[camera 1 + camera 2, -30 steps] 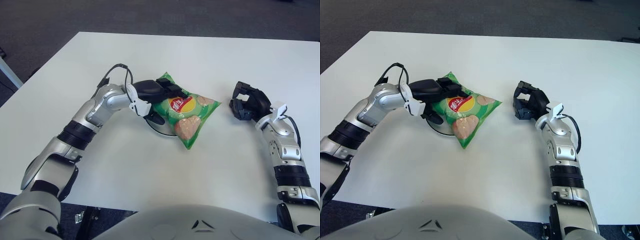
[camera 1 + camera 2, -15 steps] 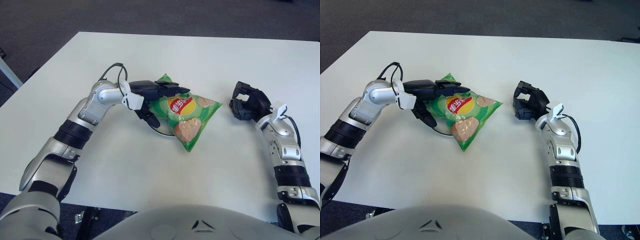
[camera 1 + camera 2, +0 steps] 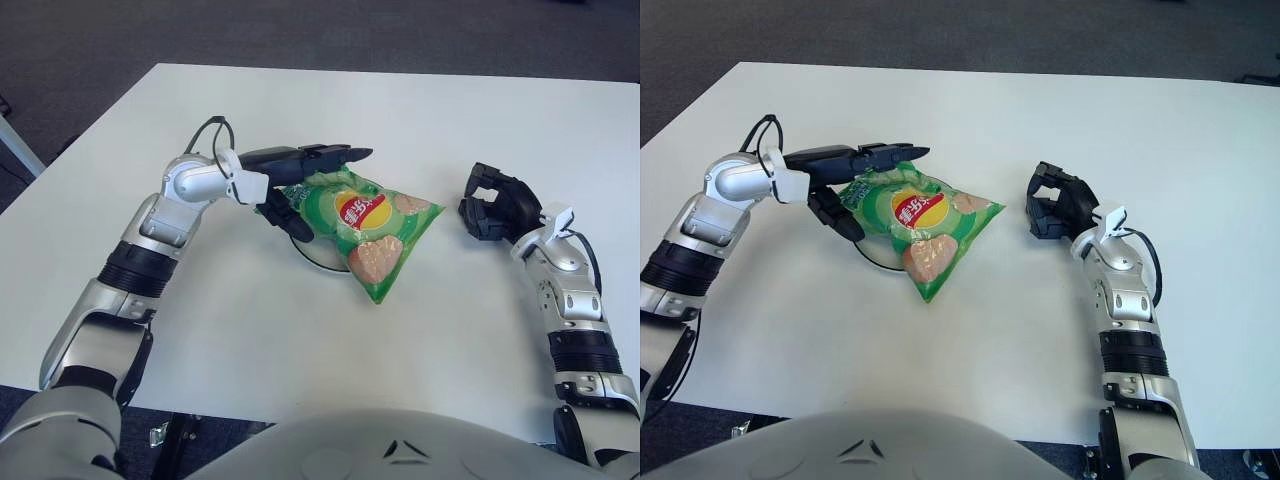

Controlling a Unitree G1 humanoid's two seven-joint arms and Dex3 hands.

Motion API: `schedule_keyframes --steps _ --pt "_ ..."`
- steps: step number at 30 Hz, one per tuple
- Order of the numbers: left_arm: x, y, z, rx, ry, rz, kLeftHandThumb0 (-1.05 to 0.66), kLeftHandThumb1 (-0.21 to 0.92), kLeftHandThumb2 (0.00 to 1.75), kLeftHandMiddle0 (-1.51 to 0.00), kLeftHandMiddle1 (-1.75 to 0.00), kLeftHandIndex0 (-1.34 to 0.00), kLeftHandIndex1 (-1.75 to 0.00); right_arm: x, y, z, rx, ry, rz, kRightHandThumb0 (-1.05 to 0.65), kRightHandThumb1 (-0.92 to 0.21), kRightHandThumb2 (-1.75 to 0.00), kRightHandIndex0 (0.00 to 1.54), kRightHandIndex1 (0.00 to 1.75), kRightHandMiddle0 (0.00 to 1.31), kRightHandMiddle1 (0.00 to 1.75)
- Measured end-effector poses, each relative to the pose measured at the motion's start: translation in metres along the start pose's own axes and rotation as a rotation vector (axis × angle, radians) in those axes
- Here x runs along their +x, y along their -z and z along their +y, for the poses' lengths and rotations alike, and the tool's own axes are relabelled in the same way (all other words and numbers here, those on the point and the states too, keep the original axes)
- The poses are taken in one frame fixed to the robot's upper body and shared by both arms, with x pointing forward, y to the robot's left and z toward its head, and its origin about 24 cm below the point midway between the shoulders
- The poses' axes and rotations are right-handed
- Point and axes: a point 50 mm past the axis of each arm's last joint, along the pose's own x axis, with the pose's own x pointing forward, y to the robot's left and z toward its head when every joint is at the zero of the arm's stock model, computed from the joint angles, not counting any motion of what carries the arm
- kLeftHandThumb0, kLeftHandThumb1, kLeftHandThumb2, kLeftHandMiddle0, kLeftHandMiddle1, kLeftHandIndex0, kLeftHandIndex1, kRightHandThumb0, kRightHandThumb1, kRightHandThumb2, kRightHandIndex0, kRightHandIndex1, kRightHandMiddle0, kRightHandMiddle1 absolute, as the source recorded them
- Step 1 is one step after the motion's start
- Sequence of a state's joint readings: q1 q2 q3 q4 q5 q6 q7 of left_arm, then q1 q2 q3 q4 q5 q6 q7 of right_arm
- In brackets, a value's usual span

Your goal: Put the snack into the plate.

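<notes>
A green snack bag (image 3: 365,223) with a red and yellow label lies on a white plate, of which only the dark front rim (image 3: 312,259) shows beneath the bag. My left hand (image 3: 300,170) is just left of and above the bag's upper left corner, fingers stretched out and holding nothing; whether it touches the bag I cannot tell. My right hand (image 3: 495,205) rests on the table to the right of the bag, fingers curled, holding nothing.
The white table (image 3: 300,340) spreads around the plate. Its far edge (image 3: 400,72) meets dark carpet. The table's left edge (image 3: 70,160) runs diagonally behind my left arm.
My left hand has let go of the bag, spread its fingers and drawn back to the left and upward. The bag stays on the plate. The right hand has not moved.
</notes>
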State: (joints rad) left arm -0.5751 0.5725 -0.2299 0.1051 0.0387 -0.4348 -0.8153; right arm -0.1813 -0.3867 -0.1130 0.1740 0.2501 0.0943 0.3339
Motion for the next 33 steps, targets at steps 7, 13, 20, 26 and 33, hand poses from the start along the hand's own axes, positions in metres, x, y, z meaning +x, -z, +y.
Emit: schedule_keyframes --steps 7,13,20,26,33 --pt "-0.022 0.003 0.012 0.026 -0.151 0.05 -0.89 0.85 0.15 0.0 0.0 0.0 0.0 0.001 0.0 0.001 -0.001 -0.005 -0.001 -0.48 -0.33 -1.3 1.28 1.75 0.6 1.75" --pt "-0.035 0.006 0.013 0.02 -0.318 0.048 -0.98 0.9 0.17 0.0 0.0 0.0 0.0 0.0 0.0 -0.002 -0.011 -0.002 0.006 -0.48 -0.33 -1.3 1.28 1.75 0.6 1.75" --pt "-0.041 0.008 0.015 0.076 -0.424 0.041 -1.04 0.92 0.34 0.0 0.0 0.0 0.0 0.001 0.0 -0.002 -0.013 -0.004 0.007 -0.48 -0.33 -1.3 1.29 1.75 0.6 1.75" --pt "-0.05 0.011 0.016 0.123 -0.482 0.048 -1.05 0.92 0.53 -0.01 -0.01 0.0 0.0 0.002 -0.001 -0.002 -0.015 -0.016 0.002 -0.48 -0.33 -1.3 1.29 1.75 0.6 1.75" --pt "-0.07 0.021 0.019 0.148 -0.538 0.092 -1.05 0.92 0.66 -0.06 -0.03 0.0 0.0 0.003 -0.001 -0.002 -0.015 -0.022 0.0 -0.48 -0.34 -1.29 1.29 1.75 0.6 1.75"
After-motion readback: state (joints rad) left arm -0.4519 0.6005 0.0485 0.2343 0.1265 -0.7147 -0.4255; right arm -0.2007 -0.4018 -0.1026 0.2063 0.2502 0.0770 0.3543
